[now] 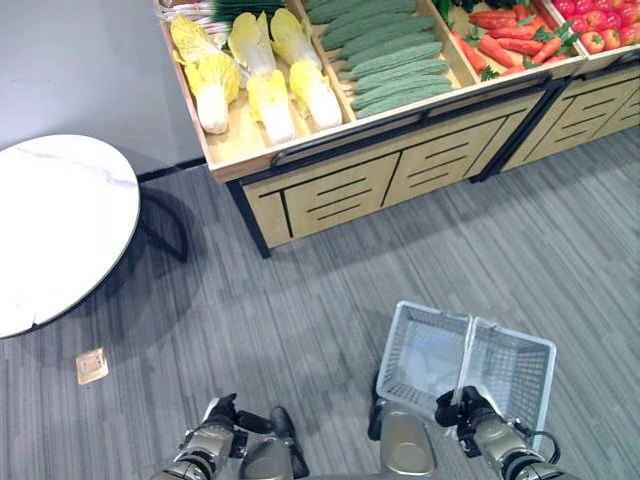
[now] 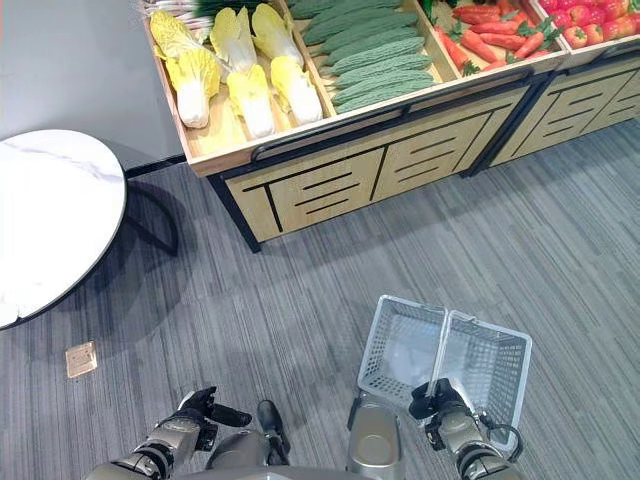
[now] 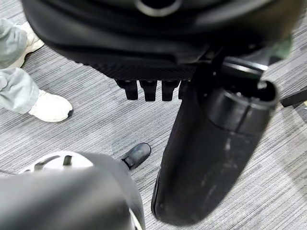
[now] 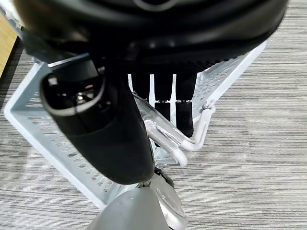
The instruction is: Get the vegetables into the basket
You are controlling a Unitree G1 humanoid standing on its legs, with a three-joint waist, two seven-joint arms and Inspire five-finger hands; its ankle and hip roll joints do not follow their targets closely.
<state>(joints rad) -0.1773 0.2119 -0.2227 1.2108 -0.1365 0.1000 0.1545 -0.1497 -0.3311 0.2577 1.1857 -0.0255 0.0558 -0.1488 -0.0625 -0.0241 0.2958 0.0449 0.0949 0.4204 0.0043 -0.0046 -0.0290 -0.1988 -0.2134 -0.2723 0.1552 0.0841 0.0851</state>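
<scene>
Floor (image 1: 330, 300) is grey striped carpet across the whole rm. A small square beige plate (image 1: 91, 366) is set into it near the table.

Round white marble-look table (image 1: 50, 225) stands at the robot's left on a dark frame, against a grey wall (image 1: 80, 60).

Ahead, a long wooden stand (image 1: 380, 165) w/ slatted front panels and dark trim runs along the back. Its top is split into bins: cabbages (image 1: 255, 70) in the left one, green cucumbers (image 1: 385, 50) next, then carrots (image 1: 505, 35), and round red fruit (image 1: 600, 20) at the far right. Some green stalks (image 1: 225, 8) lie behind the cabbages. All veg sit in the bins, well apart from the basket.

Basket (image 1: 425, 345): pale grey slotted plastic, hangs low at the robot's right, above the carpet, w/ no veg visible inside. Its two handles (image 4: 184, 139) are up and together.

Right hand (image 1: 462, 408) is curled round the handles; in the right wrist view the fingers (image 4: 184, 117) hook over them w/ the thumb (image 4: 100, 129) on the other side.

Left hand (image 1: 215, 420) hangs low at the robot's left, holding nothing; in the left wrist view its fingers (image 3: 148, 88) are open, thumb (image 3: 211, 148) standing out.

Left wrist view also shows a person's white shoes (image 3: 50, 106) and pale trouser legs (image 3: 14, 79) on the carpet.
</scene>
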